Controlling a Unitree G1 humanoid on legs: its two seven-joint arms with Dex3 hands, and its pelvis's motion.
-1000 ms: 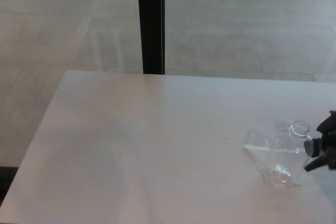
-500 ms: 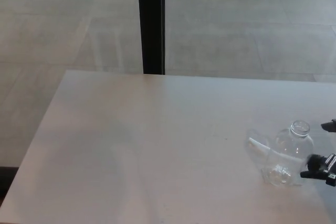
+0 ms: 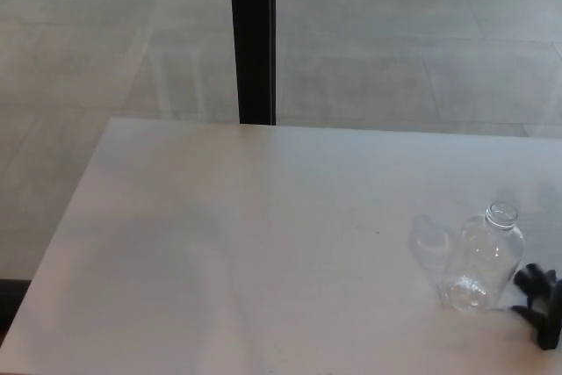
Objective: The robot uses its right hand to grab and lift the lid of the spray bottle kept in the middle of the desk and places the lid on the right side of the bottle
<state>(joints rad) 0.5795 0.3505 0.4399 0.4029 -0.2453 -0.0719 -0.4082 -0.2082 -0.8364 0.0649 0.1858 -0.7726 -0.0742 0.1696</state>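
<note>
The clear spray bottle (image 3: 485, 256) stands upright on the white desk (image 3: 263, 243), towards its right side. Its neck (image 3: 502, 213) is open, with no lid on it. A black shape (image 3: 540, 305) sits low on the desk just right of the bottle's base, near the picture's right edge. It is small and partly cut off. I cannot tell whether it is my right hand, the lid, or the hand on the lid. It does not touch the bottle. My left hand does not show.
A black post (image 3: 253, 37) rises behind the desk's far edge, with grey tiled floor (image 3: 395, 41) beyond. The bottle casts a faint shadow (image 3: 430, 239) to its left. The desk's right edge runs out of frame close to the bottle.
The black parts at the right edge have dropped from beside the bottle's neck and shoulder to desk level by its base. The upper black part is gone. The bottle stays put.
</note>
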